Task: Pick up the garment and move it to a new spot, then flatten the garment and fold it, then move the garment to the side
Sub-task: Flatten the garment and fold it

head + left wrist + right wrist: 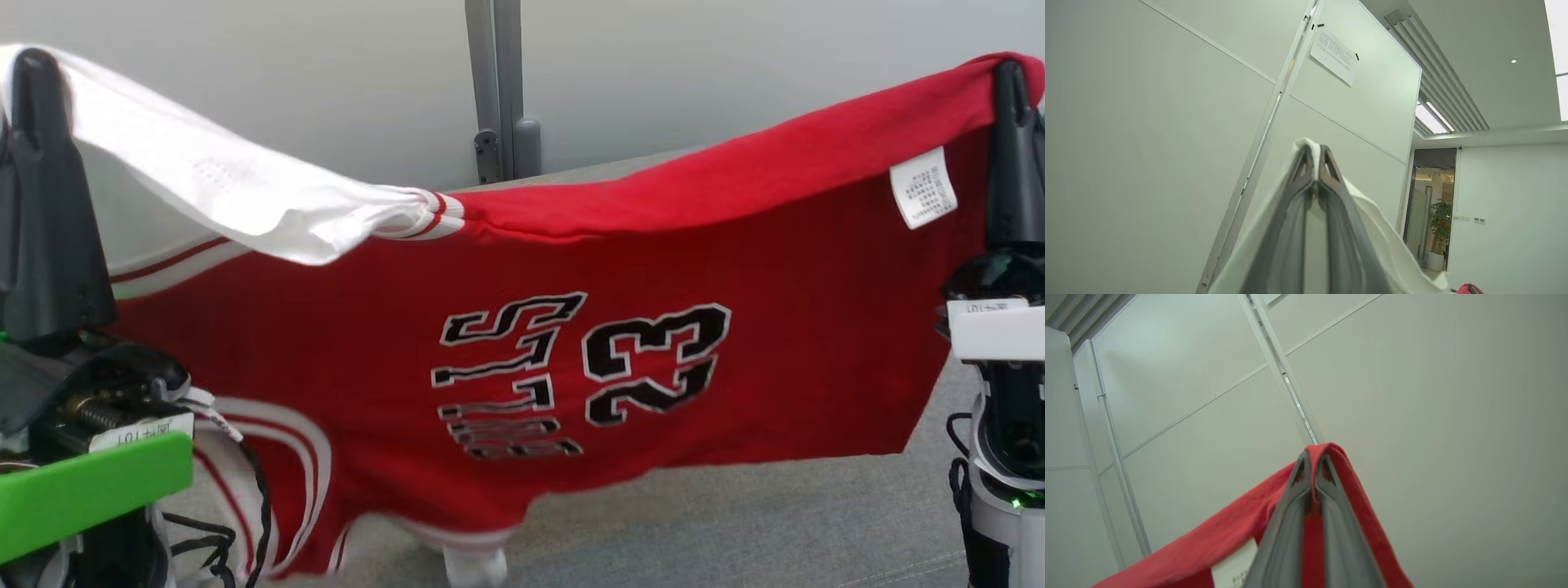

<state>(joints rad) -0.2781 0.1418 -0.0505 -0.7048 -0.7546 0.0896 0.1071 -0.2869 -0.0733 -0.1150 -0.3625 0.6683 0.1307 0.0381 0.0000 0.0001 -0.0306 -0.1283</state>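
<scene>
The garment (735, 269) is soft matt red cloth, its white sleeve (229, 188) a finely perforated knit, its care label (923, 186) a smooth white tag. The left gripper (37, 61) and right gripper (1011, 73) look like dark matt plastic, near a smooth, faintly glossy green plastic block (82, 490). Behind, smooth matt wall panels (245, 82) meet a grey metal post (494, 82); below lies a grey, cloth-like matt surface (735, 523).
</scene>
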